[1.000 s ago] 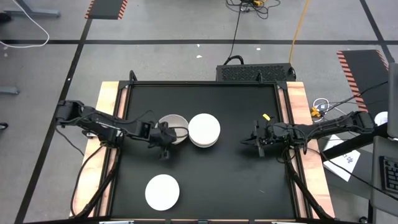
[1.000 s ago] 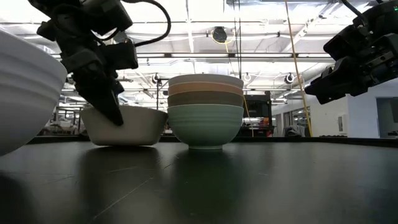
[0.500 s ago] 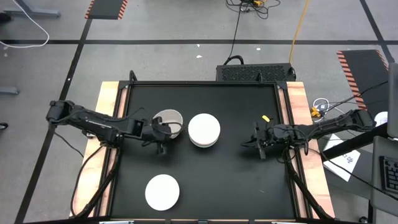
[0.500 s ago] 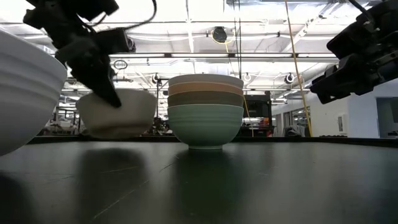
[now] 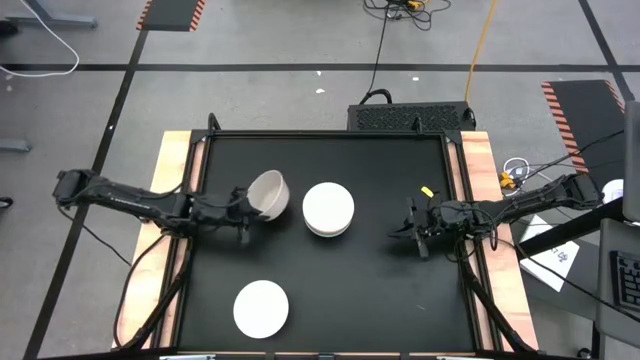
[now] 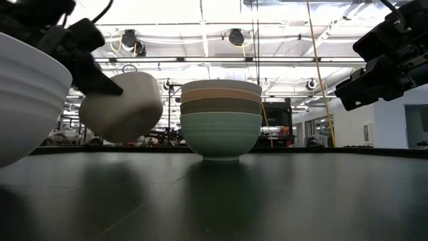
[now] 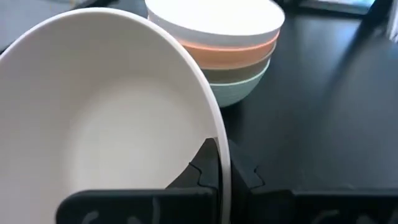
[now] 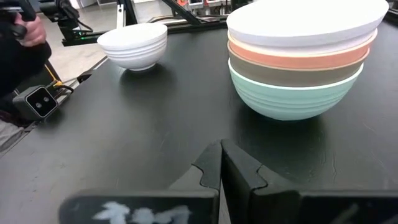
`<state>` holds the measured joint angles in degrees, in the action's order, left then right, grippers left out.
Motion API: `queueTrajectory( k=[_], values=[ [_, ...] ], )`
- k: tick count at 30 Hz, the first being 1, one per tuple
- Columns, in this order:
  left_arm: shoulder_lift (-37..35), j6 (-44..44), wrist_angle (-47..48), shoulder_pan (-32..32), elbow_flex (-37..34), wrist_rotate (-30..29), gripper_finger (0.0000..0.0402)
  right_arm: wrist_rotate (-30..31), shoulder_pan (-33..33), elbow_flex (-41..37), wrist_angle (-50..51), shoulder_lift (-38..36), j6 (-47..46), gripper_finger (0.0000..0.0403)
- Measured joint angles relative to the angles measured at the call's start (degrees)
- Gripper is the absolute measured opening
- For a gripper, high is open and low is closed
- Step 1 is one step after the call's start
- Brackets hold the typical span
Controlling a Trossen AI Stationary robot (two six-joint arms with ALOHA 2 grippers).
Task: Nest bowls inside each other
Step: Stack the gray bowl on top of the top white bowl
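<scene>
A stack of bowls [image 5: 328,209] stands mid-table: mint green at the bottom, then olive-grey, salmon-orange and a white one on top [image 8: 305,59]. My left gripper [image 5: 245,205] is just left of the stack, shut on a beige-grey bowl [image 5: 268,193] that is held up and tipped. A lone white bowl [image 5: 261,308] rests on its base near the table's near edge and looms at the left of the low view [image 6: 27,100]. My right gripper [image 5: 415,228] hovers to the right of the stack, shut and holding nothing [image 8: 221,165]. My left gripper pinches the beige-grey bowl's rim [image 7: 221,146], with one finger inside the bowl [image 7: 204,168] and one outside [image 7: 242,174]. It reaches in from the table's left. The bowl is lifted clear of the table [image 6: 120,107] and tilted, its opening turned toward the gripper.
The black tabletop [image 5: 380,290] has wooden strips along its left and right sides [image 5: 175,160]. There is open surface between the stack and the lone white bowl, and around my right gripper. A small yellow object [image 5: 428,189] lies near the right arm.
My left gripper rose and drew back a little toward the table's left edge. The beige-grey bowl, which sat on the table beside the stack, came up clear and tipped onto its side. My right gripper stayed nearly still.
</scene>
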<state>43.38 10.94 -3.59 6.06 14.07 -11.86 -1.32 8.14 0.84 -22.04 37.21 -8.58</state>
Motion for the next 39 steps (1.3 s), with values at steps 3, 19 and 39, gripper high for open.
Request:
queueTrajectory(
  k=[3,19,39],
  values=[
    [-3.3,-0.4,-5.6,0.1,-4.2,0.1,0.0003,0.0,0.0,0.0,0.0,0.0,0.0,0.0000],
    [-7.9,-6.8,-16.5,0.1,-8.8,0.7,0.0003,1.5,0.0,0.0,0.0,0.0,0.2,0.0000],
    [-6.1,-9.7,-22.8,0.1,-3.7,10.5,0.0003,1.5,0.0,0.0,0.0,0.0,0.2,0.0000]
  ],
)
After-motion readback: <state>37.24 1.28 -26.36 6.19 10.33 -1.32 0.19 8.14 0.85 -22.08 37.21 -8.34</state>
